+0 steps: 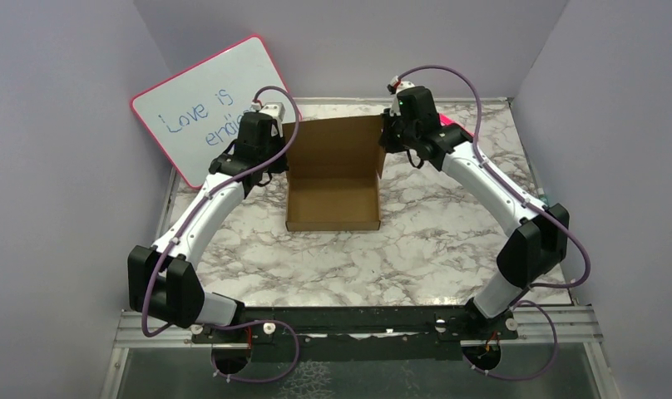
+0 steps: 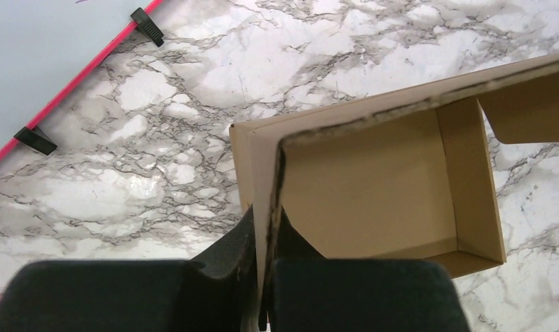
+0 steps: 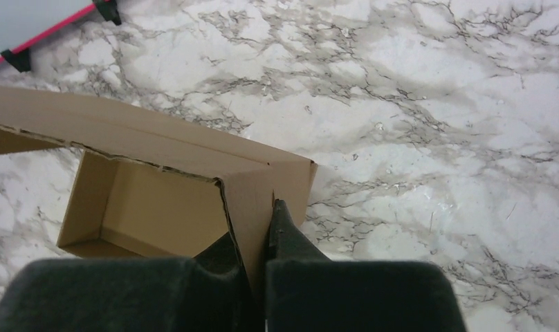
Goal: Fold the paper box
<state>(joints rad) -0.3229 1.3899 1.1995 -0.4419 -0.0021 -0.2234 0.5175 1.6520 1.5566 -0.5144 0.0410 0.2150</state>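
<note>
The paper box (image 1: 333, 204) is a shallow brown cardboard tray in the middle of the marble table, with its lid panel (image 1: 333, 145) standing upright at the back. My left gripper (image 1: 284, 143) is shut on the lid's left edge. In the left wrist view the cardboard edge (image 2: 271, 194) runs between the two black fingers (image 2: 228, 249). My right gripper (image 1: 386, 137) is shut on the lid's right edge. The right wrist view shows a cardboard flap (image 3: 252, 194) pinched between its fingers (image 3: 287, 235), with the open tray (image 3: 145, 207) to the left.
A pink-framed whiteboard (image 1: 208, 104) with writing leans against the back left wall, close behind the left arm. A pink object (image 1: 453, 126) lies behind the right arm. Grey walls close in the table on three sides.
</note>
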